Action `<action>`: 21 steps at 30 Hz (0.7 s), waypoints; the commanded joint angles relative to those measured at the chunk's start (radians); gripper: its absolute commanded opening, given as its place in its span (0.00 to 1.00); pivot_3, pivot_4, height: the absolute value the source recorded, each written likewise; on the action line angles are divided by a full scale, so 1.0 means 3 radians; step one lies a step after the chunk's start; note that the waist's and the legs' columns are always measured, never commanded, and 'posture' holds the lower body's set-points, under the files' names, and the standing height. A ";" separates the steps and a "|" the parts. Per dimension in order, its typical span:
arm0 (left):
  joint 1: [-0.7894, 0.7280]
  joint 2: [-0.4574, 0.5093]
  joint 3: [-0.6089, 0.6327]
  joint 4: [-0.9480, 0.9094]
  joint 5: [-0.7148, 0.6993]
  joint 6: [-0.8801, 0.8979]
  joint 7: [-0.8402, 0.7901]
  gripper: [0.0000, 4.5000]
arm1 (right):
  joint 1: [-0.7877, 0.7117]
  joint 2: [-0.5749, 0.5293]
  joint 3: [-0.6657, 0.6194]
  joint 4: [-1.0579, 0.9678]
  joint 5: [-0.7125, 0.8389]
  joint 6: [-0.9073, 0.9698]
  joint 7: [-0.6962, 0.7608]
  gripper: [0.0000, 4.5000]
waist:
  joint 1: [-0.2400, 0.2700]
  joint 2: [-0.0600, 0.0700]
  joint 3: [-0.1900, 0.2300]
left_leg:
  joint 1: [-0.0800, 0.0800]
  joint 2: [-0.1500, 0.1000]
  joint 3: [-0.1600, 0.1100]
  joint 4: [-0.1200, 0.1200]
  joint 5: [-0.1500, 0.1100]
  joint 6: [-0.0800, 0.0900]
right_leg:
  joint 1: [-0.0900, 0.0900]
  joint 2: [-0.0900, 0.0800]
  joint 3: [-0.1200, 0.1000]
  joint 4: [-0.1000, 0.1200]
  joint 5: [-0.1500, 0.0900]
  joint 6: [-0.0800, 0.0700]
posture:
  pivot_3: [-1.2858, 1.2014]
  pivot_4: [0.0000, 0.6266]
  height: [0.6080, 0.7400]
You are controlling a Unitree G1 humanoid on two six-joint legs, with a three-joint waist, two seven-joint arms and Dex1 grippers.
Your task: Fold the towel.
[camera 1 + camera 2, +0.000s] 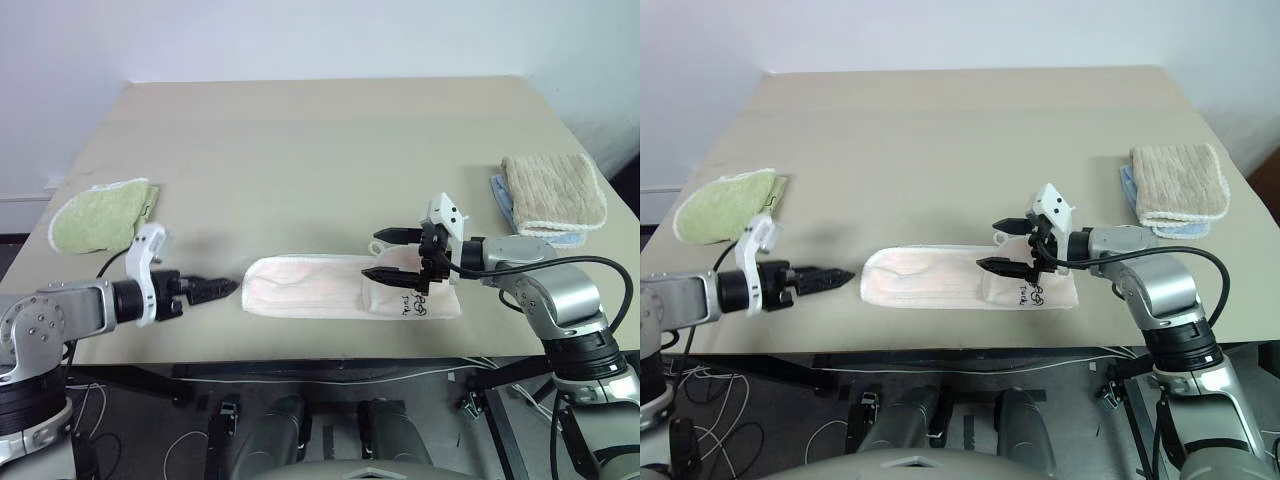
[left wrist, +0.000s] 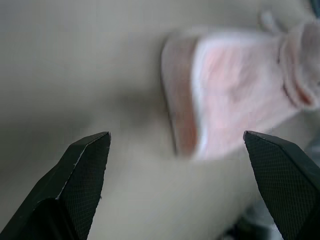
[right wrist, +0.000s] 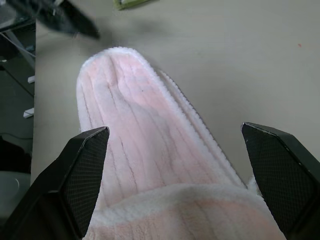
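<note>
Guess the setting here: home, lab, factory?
Probably a robotics lab or test room: a bare tan table against a plain white wall, loose cables on the floor beneath it, and only staged cloths laid out, such as the pink towel.

Beige table [image 1: 320,140] against plain white wall [image 1: 300,40]; cables [image 1: 180,440] on dark floor beneath.

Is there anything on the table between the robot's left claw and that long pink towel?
Nothing: the left eye view shows bare tan table between the open left gripper and the pale pink terry towel.
</note>
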 commanded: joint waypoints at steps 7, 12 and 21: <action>0.0304 -0.0103 0.0287 0.0240 -0.1208 0.0028 0.0604 0.99 | -0.0190 0.0114 0.0148 0.0062 -0.0197 -0.0257 0.0093 0.99 | 0.0009 0.0002 -0.0001 | 0.0000 0.0000 0.0002 -0.0001 0.0000 -0.0001 | -0.0002 -0.0001 0.0003 0.0001 -0.0001 -0.0004 | 0.52 0.24 1.00; 0.0218 -0.0274 0.0250 0.0490 -0.1547 0.0028 0.1165 0.99 | -0.0113 0.0149 0.0092 -0.0022 -0.0180 -0.0205 0.0048 0.99 | 0.0003 0.0000 -0.0002 | 0.0000 0.0000 0.0004 -0.0001 0.0000 -0.0001 | -0.0003 -0.0002 0.0006 0.0000 0.0000 -0.0002 | 0.52 0.24 1.00; 0.0306 -0.0262 -0.0084 0.0922 -0.2690 -0.0235 0.1998 0.99 | 0.0040 0.0142 0.0003 -0.0141 -0.0170 -0.0135 -0.0105 0.99 | 0.0009 0.0001 -0.0004 | 0.0000 -0.0001 0.0007 -0.0002 0.0000 -0.0001 | -0.0005 -0.0003 0.0009 0.0004 0.0000 -0.0002 | 0.52 0.24 1.00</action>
